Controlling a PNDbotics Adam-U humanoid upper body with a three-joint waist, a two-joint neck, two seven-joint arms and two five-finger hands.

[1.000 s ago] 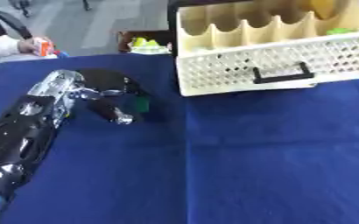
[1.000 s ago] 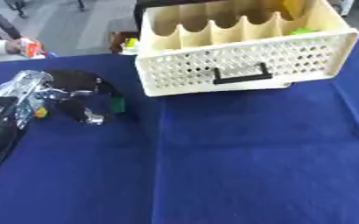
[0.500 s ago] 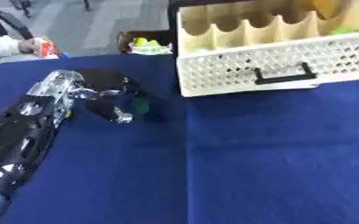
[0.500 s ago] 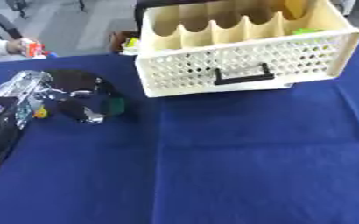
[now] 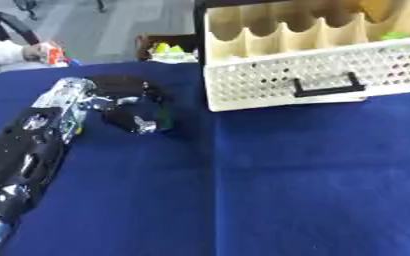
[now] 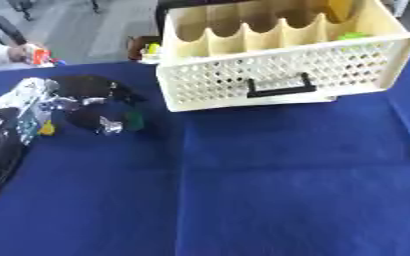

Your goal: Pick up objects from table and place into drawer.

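A cream perforated drawer (image 6: pixel 278 70) with a black handle (image 6: pixel 280 86) stands open-topped at the back right of the blue table (image 5: pixel 313 180). Its divided compartments hold a green item (image 6: pixel 353 36) and something yellow (image 6: pixel 341 7) at the right end. My left arm comes in from the lower left. My left hand (image 5: pixel 125 102) rests on the cloth left of the drawer, fingers curled round a small dark green thing (image 6: pixel 135 120). A yellow speck (image 6: pixel 47 130) shows beside the wrist. The right hand shows in no view.
Behind the drawer's left corner a dark box (image 5: pixel 166 46) holds yellow-green things. At the far left edge a person's hand (image 5: pixel 40 50) holds a small orange and white thing, off my objects. Bare blue cloth fills the front and right.
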